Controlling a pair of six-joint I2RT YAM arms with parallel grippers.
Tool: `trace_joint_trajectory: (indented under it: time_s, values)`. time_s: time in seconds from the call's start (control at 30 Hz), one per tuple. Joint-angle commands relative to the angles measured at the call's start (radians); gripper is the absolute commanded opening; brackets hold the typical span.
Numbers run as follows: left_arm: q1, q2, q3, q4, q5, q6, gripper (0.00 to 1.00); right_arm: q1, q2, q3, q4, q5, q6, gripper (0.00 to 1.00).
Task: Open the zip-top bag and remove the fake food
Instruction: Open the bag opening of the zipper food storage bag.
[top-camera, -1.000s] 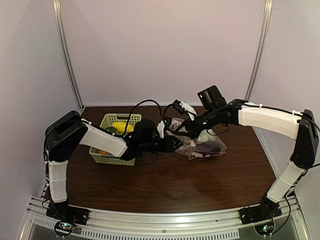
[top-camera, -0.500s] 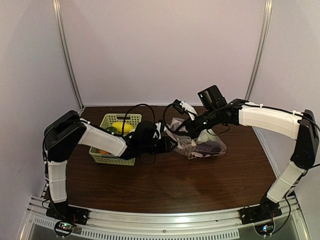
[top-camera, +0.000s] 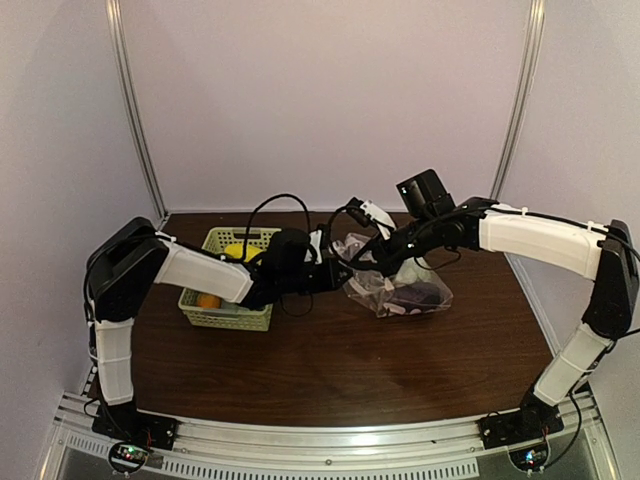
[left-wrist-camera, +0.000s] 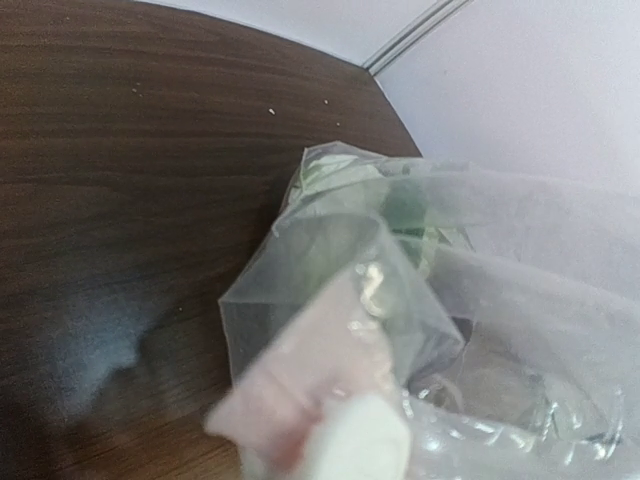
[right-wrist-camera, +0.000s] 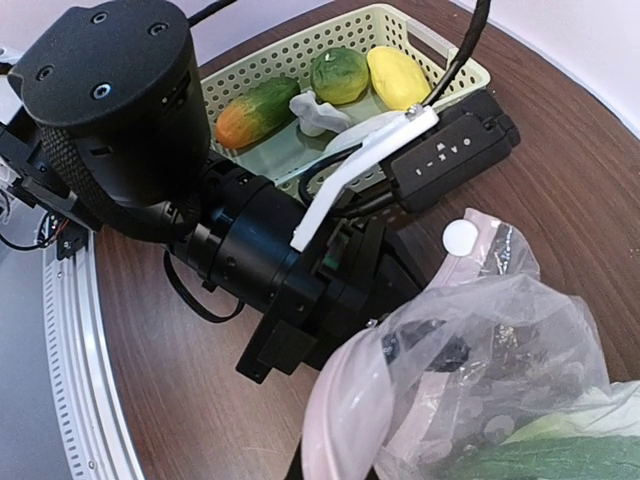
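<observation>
From where I stood, the clear, crinkly zip-top plastic bag (top-camera: 405, 292) lay on the dark wooden table (top-camera: 350, 375), right of centre and toward the back. Its mouth was raised toward the two arms meeting over it.

The left pincer (top-camera: 340, 272) reached in across the pale green lattice basket (top-camera: 225, 320) and was closed. Its wrist view showed the bag's pale pink zip strip (left-wrist-camera: 300, 385) running down to a whitish fingertip (left-wrist-camera: 365, 440), so it looked pinched on that edge. The right pincer (top-camera: 378, 258) came in from the other side and was closed too, at the upper rim of the bag as far as I could tell. Its own fingers did not show in its wrist view, only the pink rim (right-wrist-camera: 335, 420) curving just below the lens.

Some of the toy foods were inside the bag: a dark purple eggplant (top-camera: 415, 294) against the table, and green pieces (left-wrist-camera: 400, 205) blurred behind the plastic. Others sat in the basket, apart from the bag: a yellow lump (right-wrist-camera: 398, 76), a round green one (right-wrist-camera: 340, 72), an orange-and-green piece (right-wrist-camera: 255, 108) and a whitish one (right-wrist-camera: 315, 110).
</observation>
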Motion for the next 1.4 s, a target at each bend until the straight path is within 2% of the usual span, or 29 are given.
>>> trace_joint_trajectory:
  time_s: [0.0, 0.27, 0.47, 0.6, 0.8, 0.87, 0.9, 0.93, 1.03, 1.17, 1.37]
  values:
    - [0.003, -0.049, -0.039, -0.053, 0.066, -0.046, 0.0, 0.001, -0.05, -0.003, 0.003, 0.069, -0.016, 0.0]
    - [-0.016, -0.157, -0.084, -0.391, 0.137, -0.024, 0.0, 0.007, -0.058, -0.032, 0.022, 0.162, -0.034, 0.0]
    - [-0.017, -0.195, -0.12, -0.429, 0.286, -0.027, 0.0, 0.04, -0.049, -0.04, 0.022, 0.2, -0.048, 0.0]
    - [-0.017, -0.272, -0.122, -0.525, 0.251, 0.006, 0.0, 0.067, -0.039, -0.048, 0.022, 0.262, -0.07, 0.0]
    - [-0.017, -0.421, -0.205, -0.63, 0.161, 0.018, 0.0, 0.07, -0.049, -0.04, 0.016, 0.251, -0.074, 0.0]
    - [-0.017, -0.43, -0.21, -0.653, 0.146, 0.044, 0.23, 0.07, -0.054, -0.041, 0.017, 0.246, -0.079, 0.0]
    - [-0.017, -0.433, -0.199, -0.676, 0.128, 0.061, 0.31, 0.07, -0.056, -0.042, 0.018, 0.242, -0.08, 0.0]
    - [-0.019, -0.441, -0.189, -0.684, 0.108, 0.076, 0.33, 0.07, -0.055, -0.043, 0.017, 0.235, -0.079, 0.0]
    - [-0.059, -0.507, -0.189, -0.604, 0.029, 0.111, 0.35, 0.07, -0.045, -0.041, 0.017, 0.208, -0.074, 0.0]
    - [-0.1, -0.569, -0.254, -0.324, 0.005, 0.127, 0.28, 0.07, -0.032, -0.025, 0.006, 0.19, -0.066, 0.0]
    - [-0.108, -0.496, -0.263, -0.129, 0.023, 0.126, 0.23, 0.07, -0.034, -0.02, 0.004, 0.187, -0.055, 0.0]
